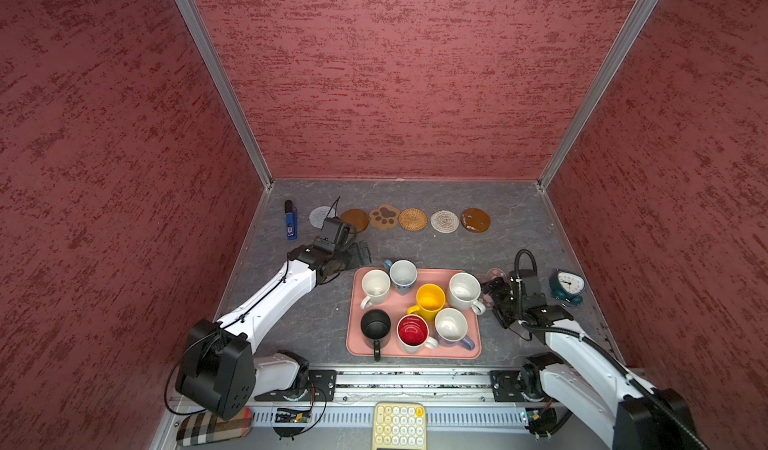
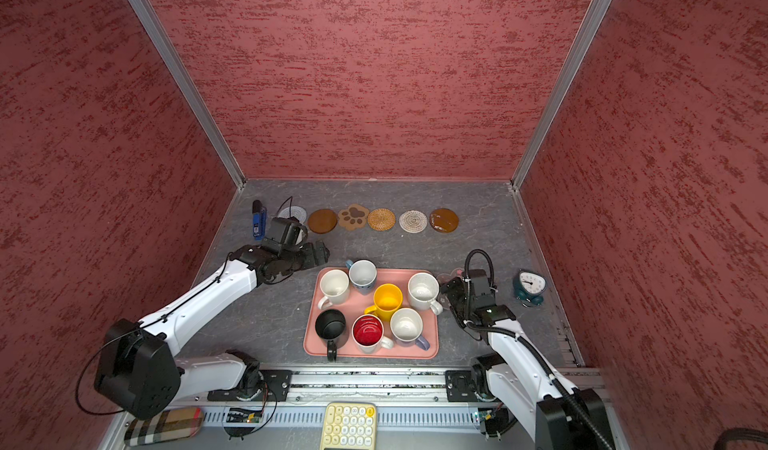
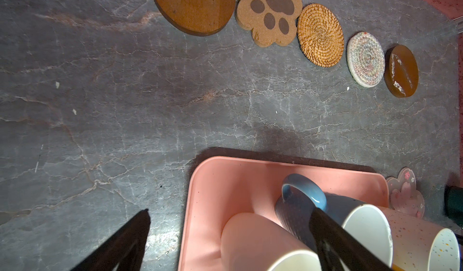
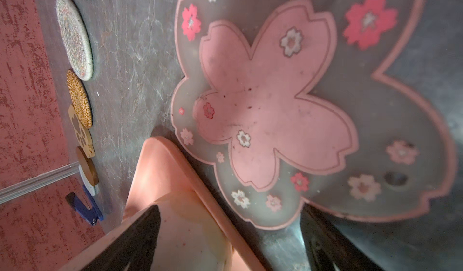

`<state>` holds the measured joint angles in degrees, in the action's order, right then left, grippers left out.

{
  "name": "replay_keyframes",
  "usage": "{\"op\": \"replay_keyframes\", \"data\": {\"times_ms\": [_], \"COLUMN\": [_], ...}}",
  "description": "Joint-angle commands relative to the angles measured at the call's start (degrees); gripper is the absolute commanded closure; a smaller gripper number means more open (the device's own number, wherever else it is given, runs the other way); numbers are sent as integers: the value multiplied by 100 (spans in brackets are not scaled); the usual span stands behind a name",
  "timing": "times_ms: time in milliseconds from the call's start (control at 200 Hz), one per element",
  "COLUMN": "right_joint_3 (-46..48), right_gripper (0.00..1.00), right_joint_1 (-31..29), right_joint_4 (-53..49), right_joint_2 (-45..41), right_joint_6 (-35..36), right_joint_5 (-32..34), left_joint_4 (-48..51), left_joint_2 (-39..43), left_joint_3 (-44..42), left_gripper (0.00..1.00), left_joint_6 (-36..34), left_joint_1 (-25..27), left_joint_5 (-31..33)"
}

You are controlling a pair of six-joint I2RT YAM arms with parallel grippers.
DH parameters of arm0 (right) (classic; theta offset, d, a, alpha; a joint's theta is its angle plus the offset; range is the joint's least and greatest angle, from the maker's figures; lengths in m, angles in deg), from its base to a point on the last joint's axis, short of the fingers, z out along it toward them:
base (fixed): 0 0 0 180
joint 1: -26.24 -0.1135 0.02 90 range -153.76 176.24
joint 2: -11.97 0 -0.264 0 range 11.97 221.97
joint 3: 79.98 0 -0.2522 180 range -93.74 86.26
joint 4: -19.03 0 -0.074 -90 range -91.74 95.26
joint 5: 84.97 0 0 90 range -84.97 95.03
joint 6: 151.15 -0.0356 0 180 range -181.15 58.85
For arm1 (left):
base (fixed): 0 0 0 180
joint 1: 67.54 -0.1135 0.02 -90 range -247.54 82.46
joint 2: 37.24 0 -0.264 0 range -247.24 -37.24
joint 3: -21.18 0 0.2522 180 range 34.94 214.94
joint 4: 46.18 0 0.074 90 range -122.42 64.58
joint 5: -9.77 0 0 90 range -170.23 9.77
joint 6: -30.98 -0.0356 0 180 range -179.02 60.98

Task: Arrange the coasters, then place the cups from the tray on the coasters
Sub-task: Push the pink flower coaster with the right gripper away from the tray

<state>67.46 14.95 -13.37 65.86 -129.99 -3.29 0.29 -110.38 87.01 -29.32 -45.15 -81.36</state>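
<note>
Fingers (image 4: 140,234): R gripper (image 4: 229,209) pair spread, pinching nothing; one tip over tray (image 4: 160,162) rim, other over table.
Flower coaster (image 4: 270,107): flat on table, just ahead of tips, against tray's corner.
Pickup: thin mat; prob. needs low approach, catching edge away from rim.
Row: six coasters (image 1: 412,219) at back; room beside right-end brown disc (image 1: 475,219).
L gripper (image 1: 360,254): spread, empty, near blue cup (image 1: 403,275).
Cups: all seven on tray.

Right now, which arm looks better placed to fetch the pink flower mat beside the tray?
Right, probably. The right gripper is open at the pink flower coaster; the left gripper is across the tray.
</note>
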Motion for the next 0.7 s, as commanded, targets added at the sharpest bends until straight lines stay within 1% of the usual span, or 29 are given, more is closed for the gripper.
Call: {"op": "replay_keyframes", "data": {"times_ms": [0, 110, 250, 371, 526, 691], "right_joint_3": [25, -97, -267, -319, -581, -844], "right_gripper": [11, 11, 11, 11, 11, 11], "right_joint_1": [49, 112, 348, 608, 902, 1174], "right_joint_4": [-86, 63, 154, 466, 698, 952], "right_joint_2": [341, 566, 804, 1079, 1549, 2015], "right_joint_6": [-121, -97, -14, 25, 225, 283], "right_joint_5": [371, 407, 471, 325, 225, 131], "left_joint_4": [71, 42, 34, -1, -16, -27], "left_joint_2": [65, 7, -58, -114, -208, -313], "left_joint_3": [-44, -32, 2, 9, 45, 110], "left_gripper": [0, 0, 0, 0, 0, 0], "left_joint_6": [-86, -86, -120, -157, -209, -262], "left_joint_1": [-49, -69, -108, -181, -301, -410], "left_joint_5": [64, 43, 38, -18, -85, -158]}}
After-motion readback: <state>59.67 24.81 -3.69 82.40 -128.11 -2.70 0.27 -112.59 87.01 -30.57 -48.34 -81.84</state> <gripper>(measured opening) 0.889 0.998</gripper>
